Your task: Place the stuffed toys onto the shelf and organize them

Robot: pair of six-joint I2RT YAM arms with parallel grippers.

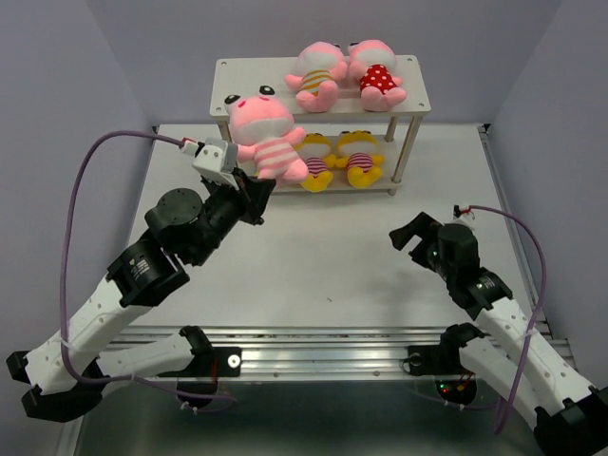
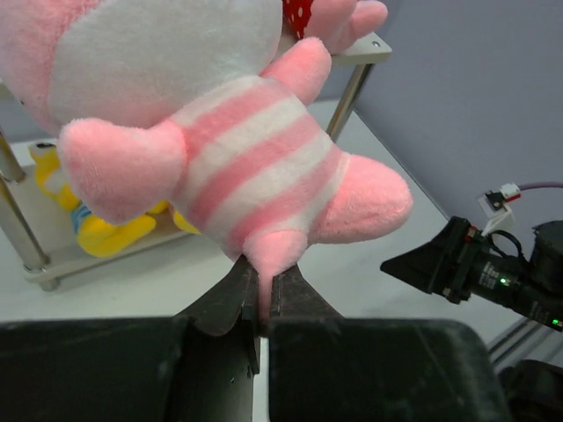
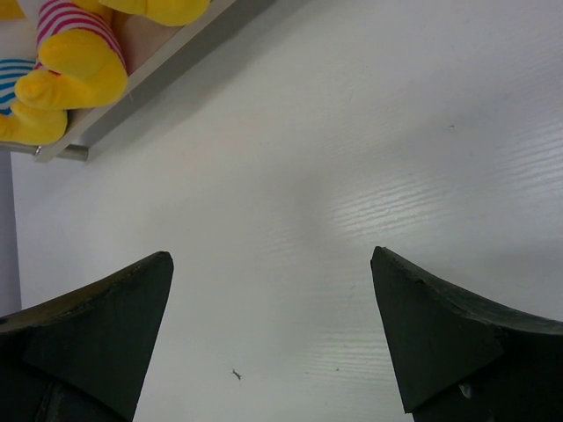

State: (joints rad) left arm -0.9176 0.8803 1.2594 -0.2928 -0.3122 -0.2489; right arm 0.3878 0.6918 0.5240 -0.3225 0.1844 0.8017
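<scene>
My left gripper [image 1: 255, 188] [image 2: 262, 294] is shut on the foot of a pink striped stuffed toy [image 1: 263, 130] [image 2: 237, 167], held in the air in front of the shelf's [image 1: 249, 72] left half. On the top board lie a second pink striped toy [image 1: 318, 78] and a pink toy in red polka dots [image 1: 378, 78]. Two yellow striped toys [image 1: 316, 160] [image 1: 361, 158] sit on the lower board; a third yellow toy with blue stripes [image 2: 97, 224] shows in the left wrist view. My right gripper [image 1: 411, 234] [image 3: 273, 272] is open and empty over the bare table.
The shelf's thin metal legs [image 1: 410, 152] stand at the table's far side. The white table [image 1: 323, 266] has purple walls to left, right and back. A metal rail [image 1: 323, 347] runs along the near edge by the arm bases.
</scene>
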